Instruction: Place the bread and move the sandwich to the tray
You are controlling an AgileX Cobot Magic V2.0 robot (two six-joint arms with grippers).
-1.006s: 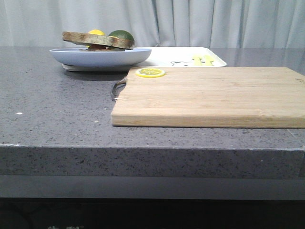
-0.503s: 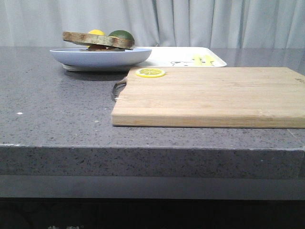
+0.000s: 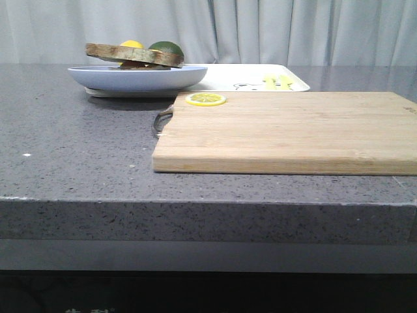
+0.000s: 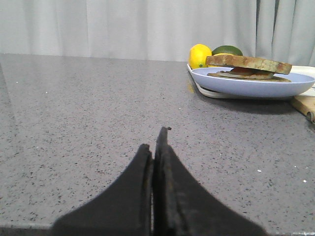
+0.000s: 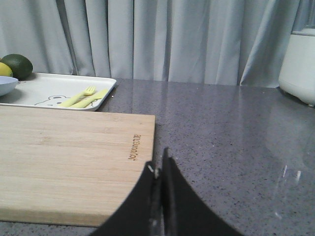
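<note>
The sandwich [image 3: 135,57] lies on a pale blue round plate [image 3: 137,78] at the back left. Its top bread slice [image 4: 248,63] sits tilted on the lower slice, and the filling is mostly hidden. The plate stands on the left end of the white tray [image 3: 247,77], which also shows in the right wrist view [image 5: 54,91]. My left gripper [image 4: 156,140] is shut and empty, low over the bare counter, well short of the plate. My right gripper [image 5: 160,164] is shut and empty at the cutting board's right edge. Neither gripper shows in the front view.
A wooden cutting board [image 3: 287,130] lies in front of the tray, with a lemon slice [image 3: 206,99] at its back left corner. A lemon [image 4: 200,55] and a dark green fruit [image 4: 226,50] sit behind the plate. Yellow cutlery [image 5: 83,97] lies on the tray. A white appliance [image 5: 298,64] stands far right.
</note>
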